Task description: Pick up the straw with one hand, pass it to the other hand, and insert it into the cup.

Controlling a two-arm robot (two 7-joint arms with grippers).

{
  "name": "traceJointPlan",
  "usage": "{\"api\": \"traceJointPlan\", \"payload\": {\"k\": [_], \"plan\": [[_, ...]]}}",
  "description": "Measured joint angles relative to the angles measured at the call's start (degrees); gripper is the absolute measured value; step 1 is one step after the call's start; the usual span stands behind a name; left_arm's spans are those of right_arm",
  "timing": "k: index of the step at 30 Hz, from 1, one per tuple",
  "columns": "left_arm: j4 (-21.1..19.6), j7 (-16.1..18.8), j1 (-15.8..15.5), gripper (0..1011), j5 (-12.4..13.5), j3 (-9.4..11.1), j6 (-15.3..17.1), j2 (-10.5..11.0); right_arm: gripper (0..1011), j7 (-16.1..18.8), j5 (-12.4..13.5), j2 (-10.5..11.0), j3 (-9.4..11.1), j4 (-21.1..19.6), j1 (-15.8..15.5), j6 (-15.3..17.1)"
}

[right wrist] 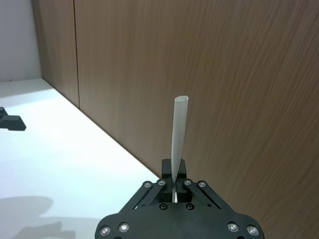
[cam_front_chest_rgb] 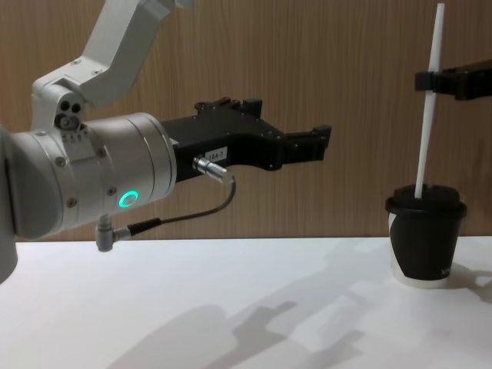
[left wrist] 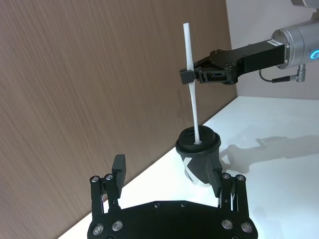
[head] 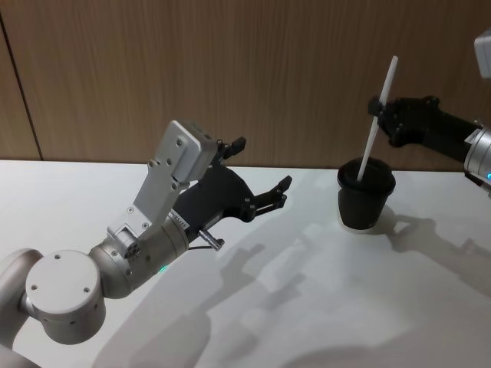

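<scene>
Here the right end effector (head: 377, 113) grips the straw (head: 378, 123), its tip in the cup (head: 366, 198).

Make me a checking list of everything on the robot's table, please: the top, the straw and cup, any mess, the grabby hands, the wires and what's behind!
Surface: plain white tabletop, with shadows on it.
Job's things: small black paper cup with a black plastic lid stands upright at the right; thin straight white drinking straw has its lower end in the lid, leaning slightly.
Clutter: nothing seen.
End effectors: right end effector is shut on the straw above the cup; left end effector is open, holding nothing, raised over the table left of the cup.
Cables: dark curved cable plugs into the left wrist.
Surroundings: brown wood-panelled wall behind the table.
</scene>
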Motion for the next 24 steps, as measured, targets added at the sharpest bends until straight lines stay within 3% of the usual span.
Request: {"api": "traceJointPlan", "payload": {"k": [13,16,24], "plan": [[0.0,0.0,0.0,1003,0.0,0.0,0.0,0.0,385,0.1,-0.1,0.1,-0.1,0.1,0.1,0.1],[0.0,0.0,0.0,1003,0.0,0.0,0.0,0.0,526,0.1,-0.1,0.1,-0.2,0.1,0.1,0.1],[0.0,0.0,0.0,1003,0.0,0.0,0.0,0.0,753,0.1,-0.1,0.1,-0.2,0.1,0.1,0.1]]}}
